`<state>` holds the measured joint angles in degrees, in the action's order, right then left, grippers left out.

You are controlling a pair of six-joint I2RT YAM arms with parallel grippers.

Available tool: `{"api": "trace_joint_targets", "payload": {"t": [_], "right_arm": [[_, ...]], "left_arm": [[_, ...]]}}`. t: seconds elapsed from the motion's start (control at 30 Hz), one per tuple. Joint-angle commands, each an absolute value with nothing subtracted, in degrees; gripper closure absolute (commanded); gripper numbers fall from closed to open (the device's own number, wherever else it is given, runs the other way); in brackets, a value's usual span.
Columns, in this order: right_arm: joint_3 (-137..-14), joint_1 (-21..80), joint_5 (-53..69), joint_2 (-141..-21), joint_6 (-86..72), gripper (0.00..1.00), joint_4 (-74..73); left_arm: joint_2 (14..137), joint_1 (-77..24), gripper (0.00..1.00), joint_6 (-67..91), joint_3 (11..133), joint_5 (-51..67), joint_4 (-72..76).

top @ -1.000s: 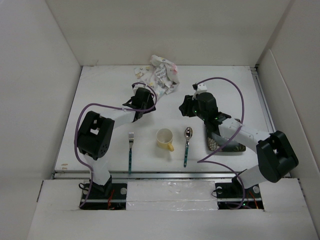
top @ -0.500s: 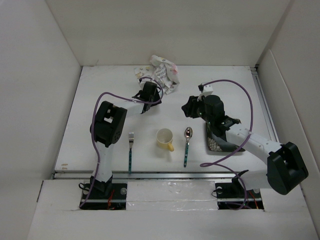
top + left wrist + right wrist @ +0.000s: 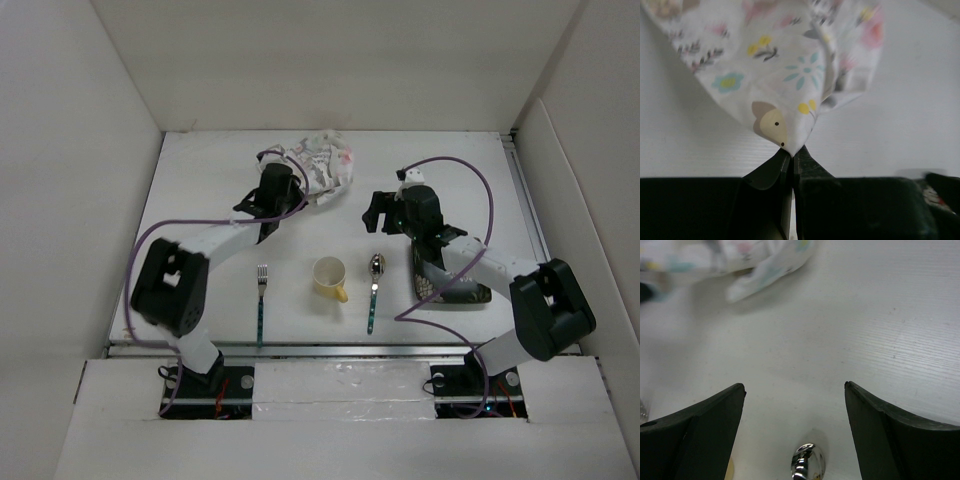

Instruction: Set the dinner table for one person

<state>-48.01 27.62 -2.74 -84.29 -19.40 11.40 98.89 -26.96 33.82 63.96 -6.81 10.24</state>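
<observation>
The white dinner table (image 3: 200, 210) carries a crumpled pastel animal-print placemat (image 3: 320, 166) at the back middle. My left gripper (image 3: 284, 192) is shut on the placemat's near corner; in the left wrist view its jaws (image 3: 791, 150) pinch a point of the cloth (image 3: 785, 65), which fans out above them. My right gripper (image 3: 384, 212) is open and holds nothing. It hovers over bare table just beyond the spoon's bowl (image 3: 808, 461), with the placemat's edge (image 3: 765, 267) farther ahead.
A fork (image 3: 261, 298), a yellow cup (image 3: 330, 277) and a teal-handled spoon (image 3: 373, 290) lie in a row near the front. A dark patterned dish (image 3: 440, 288) sits under the right forearm. White walls enclose the table on three sides.
My left gripper has closed on the placemat's corner and the cloth has changed shape and shifted. My right gripper has opened wide.
</observation>
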Motion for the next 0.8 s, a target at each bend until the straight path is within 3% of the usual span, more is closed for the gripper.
{"api": "trace_joint_targets", "payload": {"t": [0.0,0.2,0.3,0.37,0.4,0.43,0.5,0.53,0.6,0.67,0.77], "right_arm": [[-52.64,25.66,-0.53,-88.4,-19.95,0.14,15.82],[-60.55,26.98,7.37,-98.78,-21.88,0.14,16.43],[-59.86,29.52,8.53,-98.71,-22.59,0.21,18.98],[-58.45,31.11,6.87,-96.95,-22.41,0.34,19.68],[-57.75,31.9,5.9,-95.2,-21.8,0.5,19.69],[-57.74,33.21,5.71,-94.58,-21.71,0.74,18.99],[-58.27,34.62,6.5,-93.78,-19.7,0.87,16.37],[-58.79,35.76,6.24,-93.08,-19.25,0.98,15.56],[-58.97,35.77,4.14,-92.03,-18.81,1.0,14.24],[-58.62,35.77,3.52,-89.22,-18.46,0.93,14.24],[-60.19,35.16,3.34,-86.24,-17.14,0.71,11.79]], "left_arm": [[82.9,-26.63,1.0,36.21,58.37,-4.83,16.61],[78.04,-24.43,1.0,36.3,54.85,-1.59,15.46],[79.01,-24.43,1.0,37.18,53.27,-0.53,17.74],[79.98,-24.43,1.0,37.7,53.09,-0.62,18.63],[80.42,-24.43,1.0,37.88,53.43,-0.62,19.5],[81.46,-24.43,1.0,37.71,53.96,-0.88,20.12],[83.05,-23.74,1.0,37.18,56.94,-2.02,20.74],[85.41,-23.12,1.0,37.35,58.69,-1.41,20.92],[88.05,-22.07,1.0,37.35,65.63,2.54,21.27],[92.97,-21.45,1.0,36.74,78.14,3.77,18.12],[98.78,-21.45,1.0,36.21,95.72,8.5,12.41]]}}
